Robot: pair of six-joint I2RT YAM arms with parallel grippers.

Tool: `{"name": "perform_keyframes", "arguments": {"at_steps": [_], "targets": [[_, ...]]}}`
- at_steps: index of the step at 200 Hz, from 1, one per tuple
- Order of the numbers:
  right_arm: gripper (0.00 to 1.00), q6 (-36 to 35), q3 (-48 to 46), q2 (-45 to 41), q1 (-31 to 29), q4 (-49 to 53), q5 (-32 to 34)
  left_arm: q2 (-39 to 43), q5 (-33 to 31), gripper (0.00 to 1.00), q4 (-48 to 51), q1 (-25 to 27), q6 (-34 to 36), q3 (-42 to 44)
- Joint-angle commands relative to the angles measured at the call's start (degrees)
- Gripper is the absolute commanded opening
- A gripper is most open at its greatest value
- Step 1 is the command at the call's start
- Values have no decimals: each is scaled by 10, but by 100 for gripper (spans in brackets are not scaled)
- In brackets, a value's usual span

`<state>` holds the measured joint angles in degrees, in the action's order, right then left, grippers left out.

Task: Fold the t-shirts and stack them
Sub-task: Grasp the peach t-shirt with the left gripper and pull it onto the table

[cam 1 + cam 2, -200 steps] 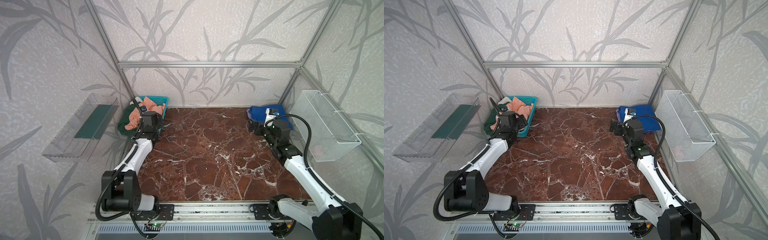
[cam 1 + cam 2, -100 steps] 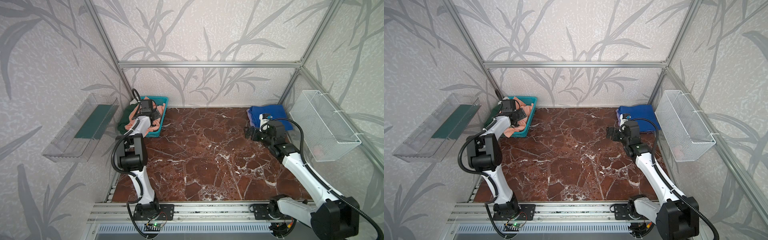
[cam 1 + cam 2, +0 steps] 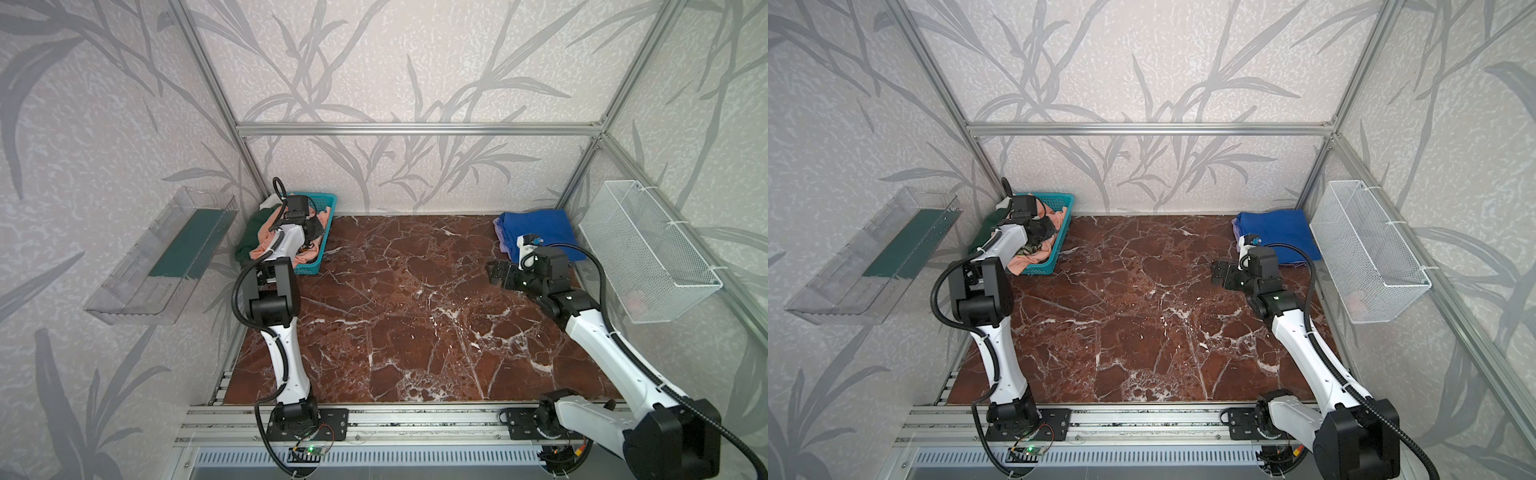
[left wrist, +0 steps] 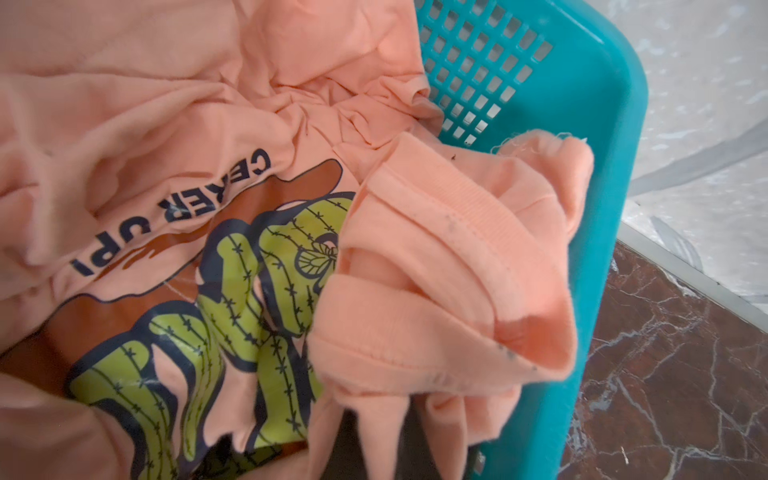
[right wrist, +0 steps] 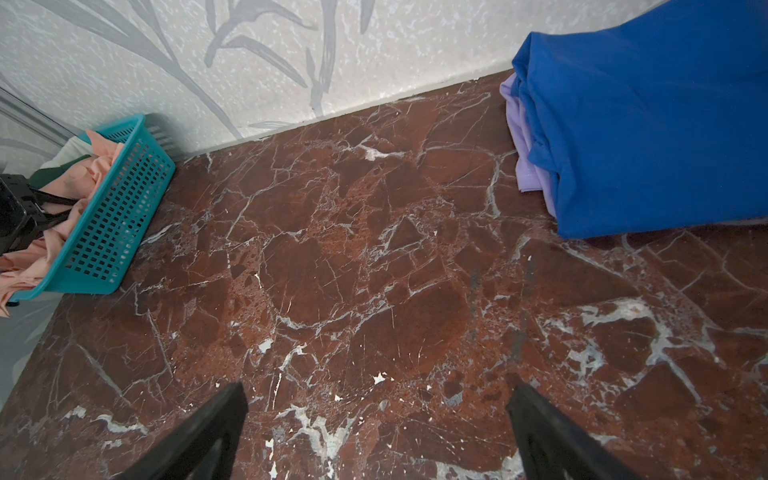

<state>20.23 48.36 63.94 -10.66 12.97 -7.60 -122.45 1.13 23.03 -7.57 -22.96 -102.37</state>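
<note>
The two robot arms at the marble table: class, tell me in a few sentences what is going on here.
The left gripper is down in the teal basket, shut and seemingly pinching the crumpled peach-pink t-shirt near its collar. A dark green garment is bunched at the basket too. The right gripper hovers open and empty over the marble table. In the far right corner a folded royal blue t-shirt lies on a lilac garment. The peach-pink one is not yet out or folded.

ctr table [image 3: 395,311] free | basket [image 3: 309,266] far-L corner | blue tee [image 3: 540,226] far-R corner
</note>
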Motion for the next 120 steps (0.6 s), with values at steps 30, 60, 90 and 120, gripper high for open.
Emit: {"name": "perform_keyframes", "arguments": {"at_steps": [30, 60, 90, 120], "targets": [[99, 48, 25, -10, 4, 13, -16, 172, -11, 0, 6, 17, 13, 9], [99, 71, 31, -11, 13, 14, -18, 262, -21, 0, -2, 56, 40, 9], [99, 88, 32, -11, 24, 22, -15, 324, -16, 0, 10, 117, 78, -24], [99, 99, 30, -11, 32, 26, -19, 341, 5, 0, 43, 200, 105, -54]]}}
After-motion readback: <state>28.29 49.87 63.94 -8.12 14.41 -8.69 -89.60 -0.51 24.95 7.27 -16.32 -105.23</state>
